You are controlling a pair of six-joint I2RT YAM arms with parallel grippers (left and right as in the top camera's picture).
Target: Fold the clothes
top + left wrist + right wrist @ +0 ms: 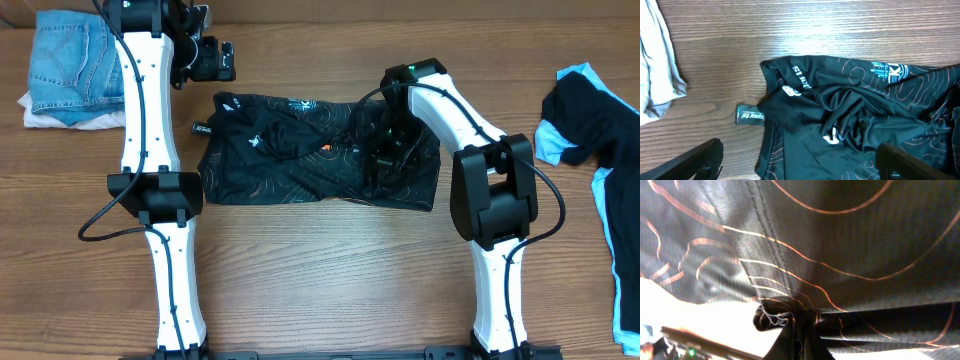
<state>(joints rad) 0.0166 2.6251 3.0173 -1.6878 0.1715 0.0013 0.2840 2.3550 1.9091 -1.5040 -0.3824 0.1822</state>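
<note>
The black jersey (850, 245), bunched where the right gripper (392, 150) is clamped on it, is best drawn across evenly, the left gripper (216, 60) being spread wide apart.

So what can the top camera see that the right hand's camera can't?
Only the overhead view shows the whole table: blue jeans, a black-and-blue garment, and the left gripper, open, near the black jersey. Only the right wrist view shows, up close, the cloth bunched where the right gripper is shut on it, and a stitched seam. Both show the black jersey's thin orange lines.
</note>
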